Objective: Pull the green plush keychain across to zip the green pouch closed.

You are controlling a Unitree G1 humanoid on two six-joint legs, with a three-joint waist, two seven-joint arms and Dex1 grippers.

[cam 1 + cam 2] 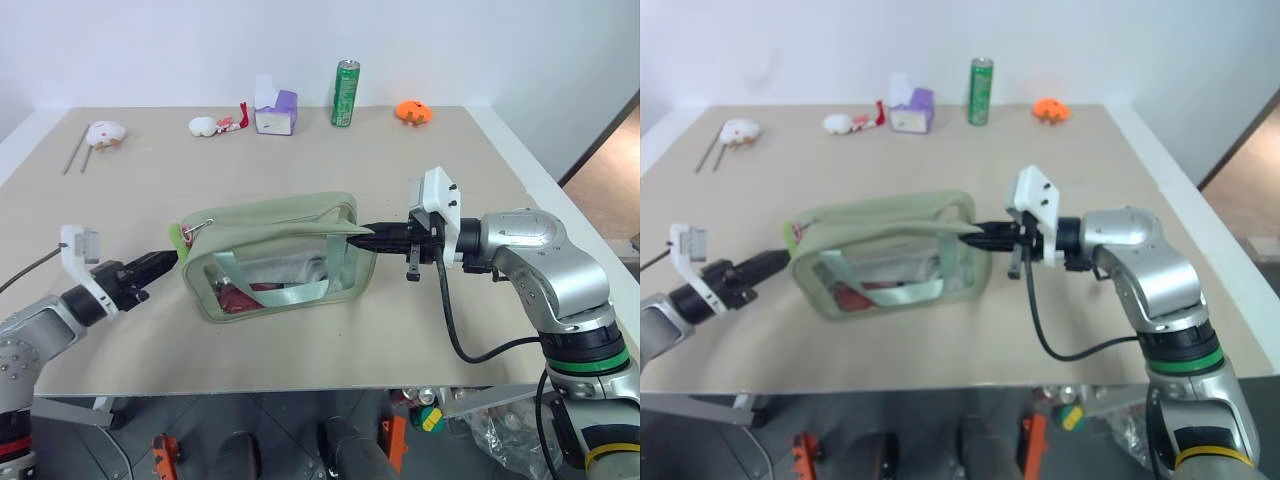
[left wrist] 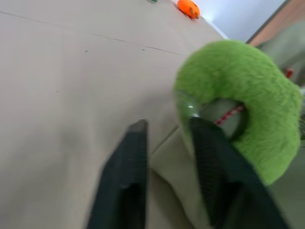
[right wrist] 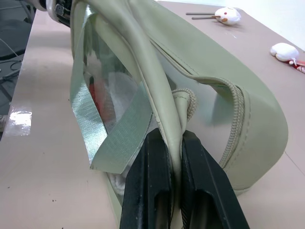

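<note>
The pouch (image 1: 275, 255) lies on its side at the centre of the desk (image 1: 300, 150), its clear wall toward the camera, red and white contents showing through. The keychain (image 1: 176, 237) sits at the pouch's left end, a small lime spot in the head view.

The right pincer (image 1: 352, 236), right of centre, is clamped tight on a fold of the pouch's fabric edge at the right end; its wrist view shows the pale strip pinched between both black fingers (image 3: 152, 186). It looks to be the anchor for the pull.

The left pincer (image 1: 172, 258) reaches in from the lower left and meets the pouch's left end. In its wrist view the two fingers (image 2: 128, 171) stand a narrow gap apart, one of them poking into the fuzzy ring's hole beside a small clear bead. No plush lies between them, so the ring looks threaded but not pinched; whether it is truly gripped cannot be told.

The step in hand seems to be securing the keychain. Next, the left pincer needs a firm hold on the ring, then a steady pull rightward along the zip line while the right holds the pouch taut.
</note>
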